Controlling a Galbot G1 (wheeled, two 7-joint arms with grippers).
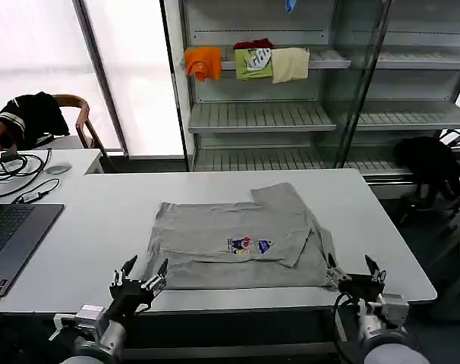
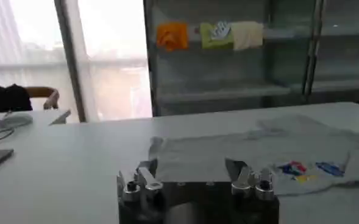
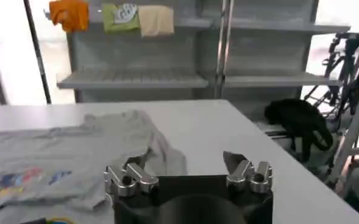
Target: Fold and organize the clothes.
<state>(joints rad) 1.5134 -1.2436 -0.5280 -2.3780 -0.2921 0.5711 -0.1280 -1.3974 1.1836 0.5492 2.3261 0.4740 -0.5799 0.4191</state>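
Soft light grey shirt with a small colourful print (image 1: 241, 243), flat mid-desk (image 1: 86, 227).
Light and floppy; best pinched at near corners. Left pincer (image 1: 144, 274) and right pincer (image 1: 353, 271) wide apart, holding nothing.

At twelve o'clock from you stands a grey metal shelf unit (image 1: 260, 114), and on its upper shelf you see three folded cloths side by side: an orange cloth (image 1: 203, 62), a green cloth (image 1: 253, 64) with a bit of red showing above it, and a cream cloth (image 1: 290, 64). The white table (image 1: 101, 220) spreads in front of you. At nine o'clock an open laptop (image 1: 10, 239) lies at the table's edge, with black cables (image 1: 21, 171) and a mouse (image 1: 57, 169) beyond it. At ten o'clock a wooden chair (image 1: 82, 117) carries a black garment (image 1: 33, 115). At three o'clock another black garment (image 1: 431, 163) hangs by the shelves.
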